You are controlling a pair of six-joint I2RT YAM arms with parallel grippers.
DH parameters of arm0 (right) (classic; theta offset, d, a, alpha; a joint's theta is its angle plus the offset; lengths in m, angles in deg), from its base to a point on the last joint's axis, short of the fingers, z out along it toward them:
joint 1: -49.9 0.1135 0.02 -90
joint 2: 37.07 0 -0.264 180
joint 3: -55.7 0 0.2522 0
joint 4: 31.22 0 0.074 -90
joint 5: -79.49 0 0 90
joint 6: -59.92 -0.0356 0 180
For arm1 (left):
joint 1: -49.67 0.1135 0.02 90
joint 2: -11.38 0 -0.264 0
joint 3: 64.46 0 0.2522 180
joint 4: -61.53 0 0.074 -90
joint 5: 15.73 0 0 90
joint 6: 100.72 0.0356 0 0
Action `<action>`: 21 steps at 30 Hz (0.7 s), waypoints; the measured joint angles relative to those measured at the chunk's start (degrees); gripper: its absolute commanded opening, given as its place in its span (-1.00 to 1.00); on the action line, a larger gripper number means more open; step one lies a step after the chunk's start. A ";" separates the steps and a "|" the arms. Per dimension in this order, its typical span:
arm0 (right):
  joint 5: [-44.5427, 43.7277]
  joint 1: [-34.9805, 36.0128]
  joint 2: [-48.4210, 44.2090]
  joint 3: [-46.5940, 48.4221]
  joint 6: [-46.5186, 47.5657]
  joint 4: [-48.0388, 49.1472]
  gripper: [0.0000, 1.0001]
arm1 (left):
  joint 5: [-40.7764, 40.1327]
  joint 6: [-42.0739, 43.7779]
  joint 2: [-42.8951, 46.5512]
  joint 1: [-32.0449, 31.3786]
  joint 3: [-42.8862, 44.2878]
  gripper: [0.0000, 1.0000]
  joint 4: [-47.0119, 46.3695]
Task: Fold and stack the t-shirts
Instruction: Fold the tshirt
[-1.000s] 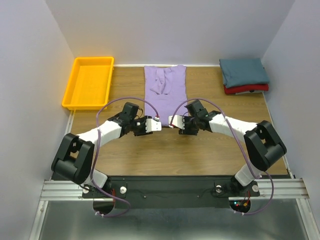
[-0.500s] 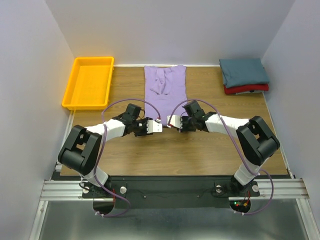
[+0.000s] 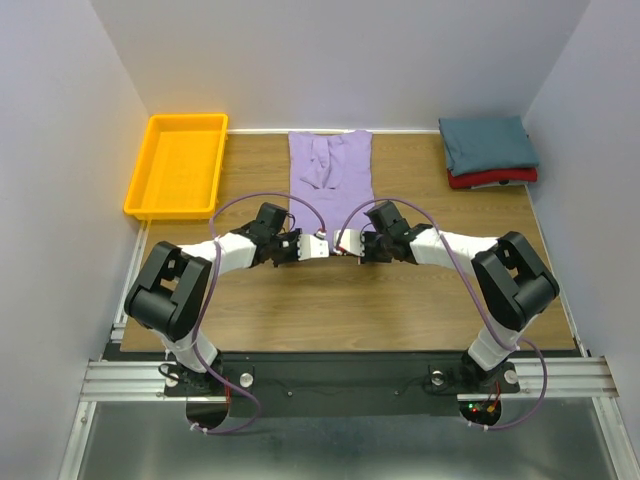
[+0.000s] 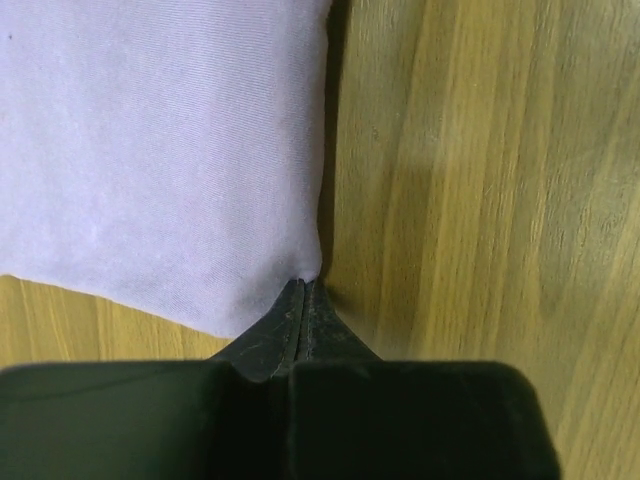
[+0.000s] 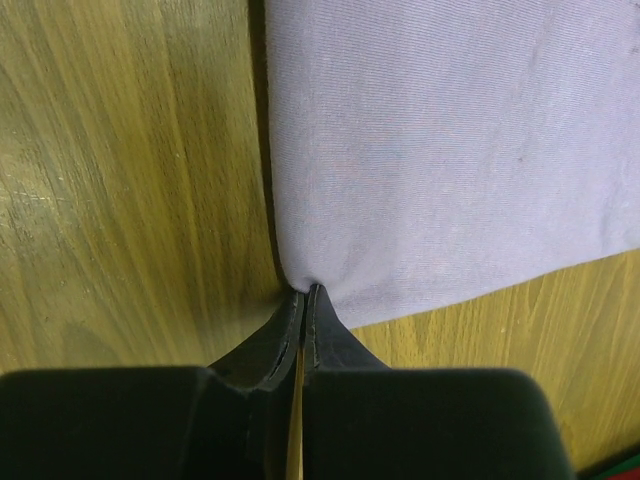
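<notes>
**Two corners, one fold.** The purple shirt (image 3: 332, 190) lies as a long, narrow strip on the table (image 3: 450, 290), running from the middle to the far edge, with both arms at its near hem. The left gripper (image 4: 302, 292) is clamped on the hem's left corner. The right gripper (image 5: 304, 294) is clamped on the right corner. On each side the jaws are pressed together with only a sliver of cloth caught at the tips. At far right the teal shirt (image 3: 487, 143) sits folded on the red shirt (image 3: 497, 178), and the tray (image 3: 177, 165) stands at far left.

The step in hand looks like folding the near hem over toward the far end. It should go best if both corners rise together, just enough to clear the cloth beneath. The arms should hold their spacing so the hem stays taut and square as it travels away. Both bites are shallow, so a jerk or uneven pull could slip a corner free. Slow, matched motion seems wise, with the cloth let go only once the hem lies flat and lined up with the strip's edges. Some bunching shows near the far end and may need smoothing.
</notes>
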 measured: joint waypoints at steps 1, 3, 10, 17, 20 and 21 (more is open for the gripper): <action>0.00 0.00 -0.02 0.00 -0.31 0.00 -0.99 | 0.04 -0.04 0.04 0.00 0.13 -1.00 0.42; 0.02 0.00 -0.15 0.00 -0.85 -0.02 -0.99 | 0.24 -0.09 0.44 0.00 0.17 -1.00 1.25; 0.68 0.00 -4.42 0.00 -3.45 -1.92 -0.99 | 1.27 -0.13 9.53 -1.31 0.15 -1.00 6.99; 3.26 0.07 -13.35 0.00 -6.38 -8.44 -0.99 | 2.23 -0.20 19.43 -3.85 -2.03 -1.00 11.80; 3.89 0.11 -17.57 0.00 -7.28 -11.34 -0.99 | 2.25 -0.46 21.99 -4.57 -2.51 -1.00 14.23; 3.98 0.15 -18.84 0.00 -7.48 -12.52 -0.99 | 2.36 -0.59 23.04 -4.85 -2.51 -1.00 15.43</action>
